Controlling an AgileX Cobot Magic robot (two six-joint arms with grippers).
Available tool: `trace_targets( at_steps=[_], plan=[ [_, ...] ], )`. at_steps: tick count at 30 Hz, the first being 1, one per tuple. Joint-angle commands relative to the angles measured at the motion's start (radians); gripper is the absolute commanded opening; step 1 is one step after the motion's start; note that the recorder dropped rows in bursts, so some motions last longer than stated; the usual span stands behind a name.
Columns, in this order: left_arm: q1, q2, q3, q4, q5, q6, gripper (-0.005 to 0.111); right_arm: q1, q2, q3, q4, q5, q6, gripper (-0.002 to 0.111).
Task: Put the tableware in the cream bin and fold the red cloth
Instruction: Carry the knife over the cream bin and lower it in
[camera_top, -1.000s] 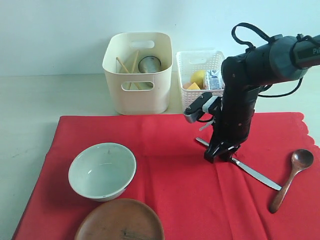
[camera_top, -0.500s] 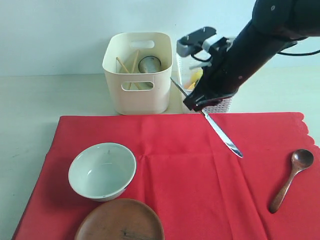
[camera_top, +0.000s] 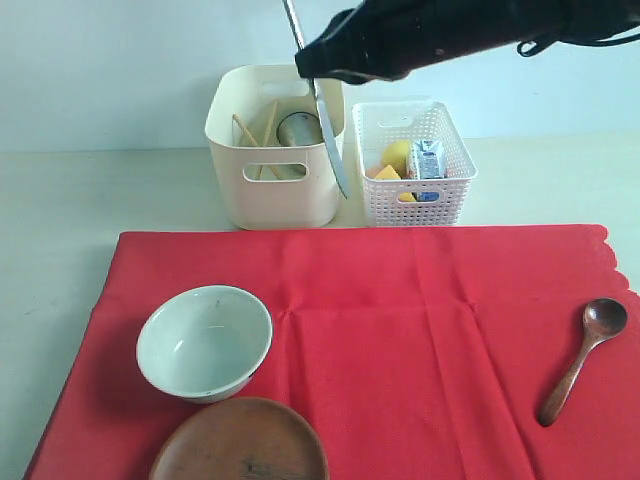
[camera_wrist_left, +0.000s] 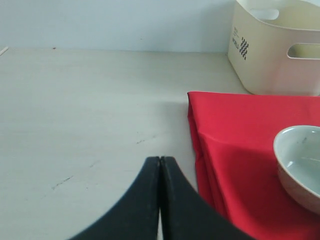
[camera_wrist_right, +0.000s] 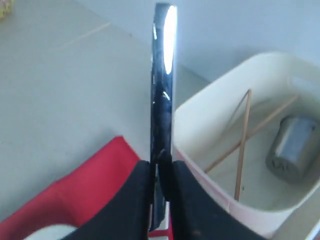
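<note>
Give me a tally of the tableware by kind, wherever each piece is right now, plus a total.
pale bowl: 1
wooden plate: 1
wooden spoon: 1
silver knife: 1
steel cup: 1
chopsticks: 2
Total: 7

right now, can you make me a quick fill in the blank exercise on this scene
1. The right gripper is shut on the silver ____, held up near the cream bin.
2. Inside the cream bin lie wooden chopsticks and a steel ____.
3. The wooden spoon lies on the red ____.
4. The left gripper is ____, holding nothing.
Missing words: knife; cup; cloth; shut.
</note>
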Motion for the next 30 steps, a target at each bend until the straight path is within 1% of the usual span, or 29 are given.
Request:
trace_targets(
  at_steps=[1,6,9,18,30],
  plan=[
    [-0.005,-0.006,0.003,0.001,-0.013,-0.001,0.000,-0.005,0.048,-0.053,0.268,-0.065,-0.243,0.000],
    [-0.005,-0.006,0.003,0.001,-0.013,-0.001,0.000,-0.005,0.137,-0.126,0.572,-0.061,-0.573,0.000],
    [-0.005,-0.006,0.003,0.001,-0.013,-0.001,0.000,-0.005,0.199,-0.184,0.574,-0.059,-0.679,0.000],
    [-0.005,-0.006,0.003,0.001,-0.013,-0.001,0.000,-0.025,0.400,-0.364,0.574,-0.063,-0.717,0.000],
    [-0.005,-0.006,0.003,0.001,-0.013,-0.001,0.000,-0.045,0.538,-0.378,0.574,-0.084,-0.735,0.000]
  ],
)
